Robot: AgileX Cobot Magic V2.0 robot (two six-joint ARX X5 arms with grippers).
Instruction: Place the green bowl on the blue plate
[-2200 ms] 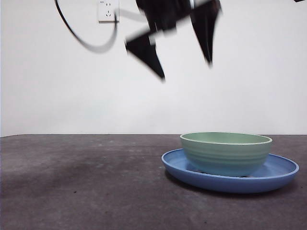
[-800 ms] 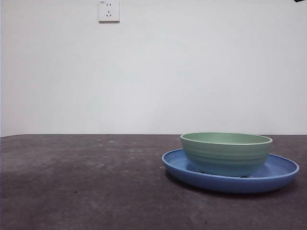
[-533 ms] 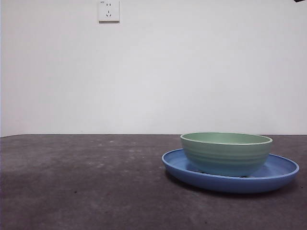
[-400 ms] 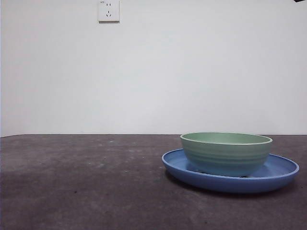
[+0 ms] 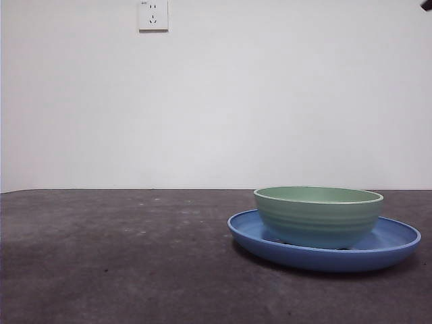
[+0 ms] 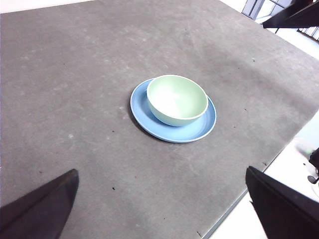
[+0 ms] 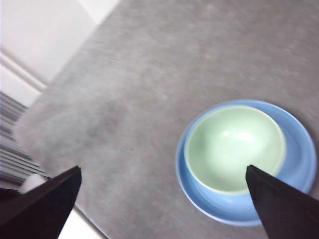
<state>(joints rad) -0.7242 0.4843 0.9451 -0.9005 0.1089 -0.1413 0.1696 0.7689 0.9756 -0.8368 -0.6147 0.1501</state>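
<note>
The green bowl (image 5: 318, 215) stands upright inside the blue plate (image 5: 395, 244) on the right side of the table. From high above, the left wrist view shows the same green bowl (image 6: 177, 99) resting on the blue plate (image 6: 140, 109). My left gripper (image 6: 162, 209) hangs well clear of both, open and holding nothing. My right gripper (image 7: 162, 206) is also raised and open, looking down on the green bowl (image 7: 234, 147) and blue plate (image 7: 304, 164). A black tip (image 5: 426, 5) of an arm shows at the front view's top right corner.
The dark grey table (image 5: 115, 256) runs out to the left of the plate. A white wall socket (image 5: 152, 15) sits high on the back wall. The table's edge (image 6: 239, 204) is near the plate in the left wrist view.
The arm that hung open above the table 2.6 s ago has left the front view. The bowl and plate have not moved. The black tip at the top right corner shows slightly more.
</note>
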